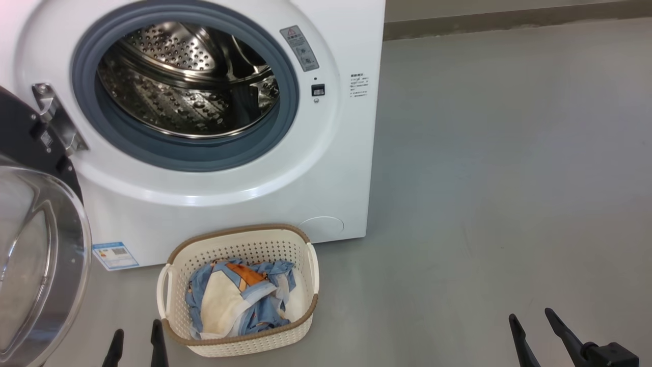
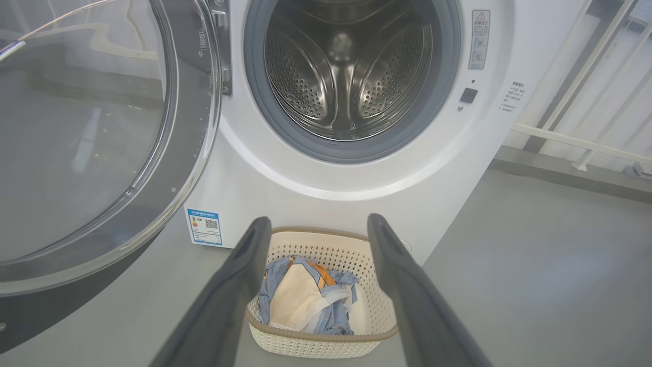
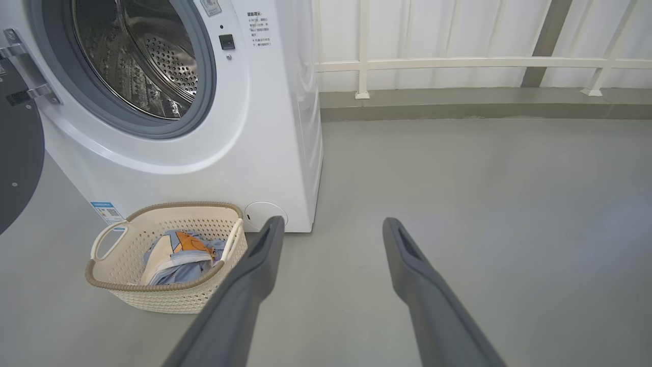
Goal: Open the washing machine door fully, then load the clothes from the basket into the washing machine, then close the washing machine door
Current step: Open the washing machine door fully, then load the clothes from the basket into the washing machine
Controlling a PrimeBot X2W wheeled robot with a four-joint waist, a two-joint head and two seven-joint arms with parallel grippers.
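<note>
The white washing machine (image 1: 326,168) stands ahead with its steel drum bare. Its door (image 1: 35,244) hangs swung out to the left on a metal hinge. On the floor before it sits the cream basket (image 1: 239,244) holding the light blue and cream clothes (image 1: 239,298). My left gripper (image 1: 136,334) is open just left of the basket's near corner. In the left wrist view its fingers (image 2: 239,275) frame the basket (image 2: 367,285) and clothes (image 2: 300,298). My right gripper (image 1: 532,317) is open over bare floor at the lower right, well clear of the basket (image 3: 127,244).
Grey floor (image 1: 509,178) spreads to the right of the machine. A white railing (image 3: 458,63) on a low kerb runs behind it. The open door (image 2: 86,153) takes up the space at the left.
</note>
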